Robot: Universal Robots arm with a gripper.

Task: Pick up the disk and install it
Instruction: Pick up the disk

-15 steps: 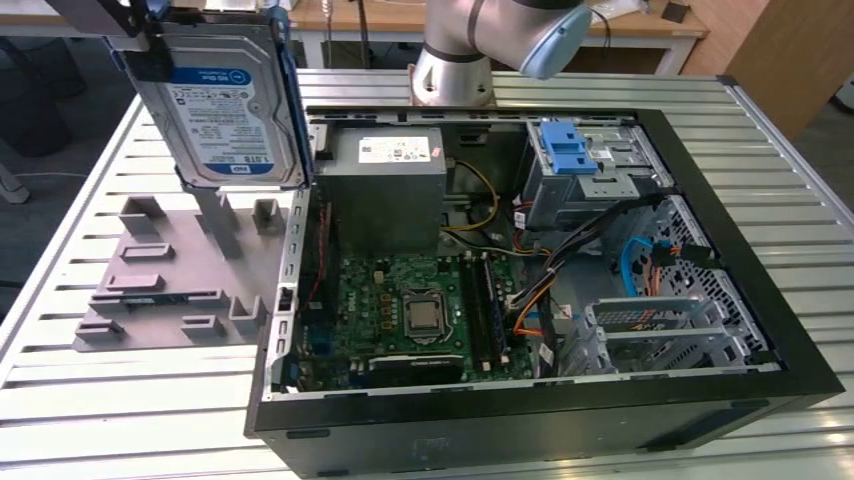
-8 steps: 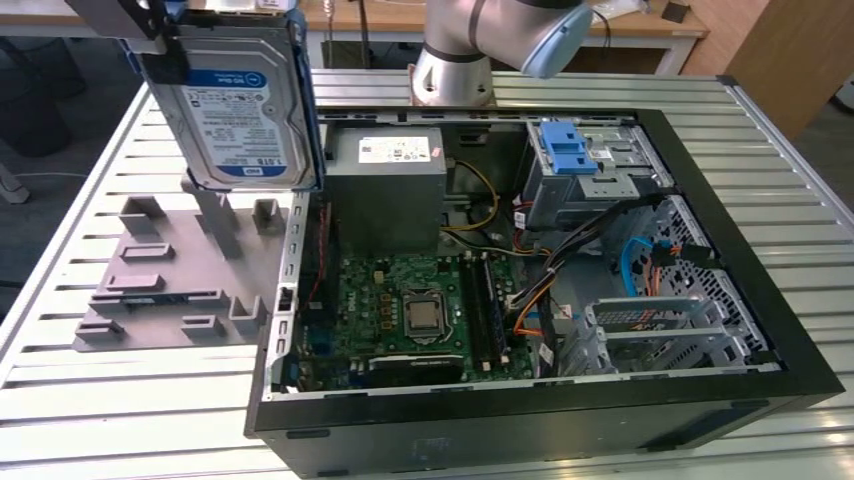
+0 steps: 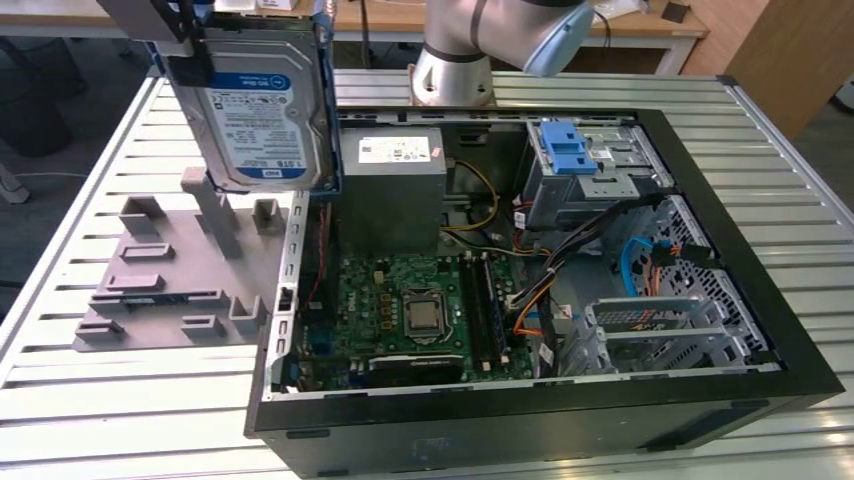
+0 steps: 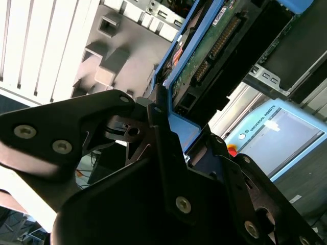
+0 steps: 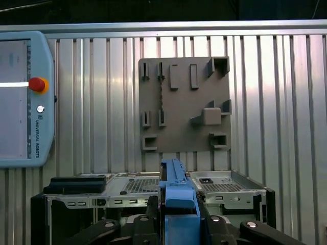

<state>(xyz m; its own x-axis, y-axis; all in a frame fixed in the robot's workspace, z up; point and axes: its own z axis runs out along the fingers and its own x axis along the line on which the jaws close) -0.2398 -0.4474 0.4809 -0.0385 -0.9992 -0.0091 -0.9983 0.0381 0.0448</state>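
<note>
Second wrist view: end effector (image 4: 171,125) is seen clenched on the disk (image 4: 214,46) at its blue-railed edge. In the exterior view the disk is held upright in the air, over the grey fixture plate (image 3: 147,265) and just beside the open computer case (image 3: 534,420) on the slatted counter (image 3: 80,400).

The disk (image 3: 260,100) I hold just outside the case (image 3: 534,425) bears a white-and-blue label (image 3: 256,125); I cannot make out its fine print. Inside the case, the power supply (image 3: 390,205) carries a white sticker (image 3: 391,151), also unreadable. Outside the case, the pendant (image 5: 25,143) has lettering (image 5: 38,138) beside its red button (image 5: 37,84).
</note>
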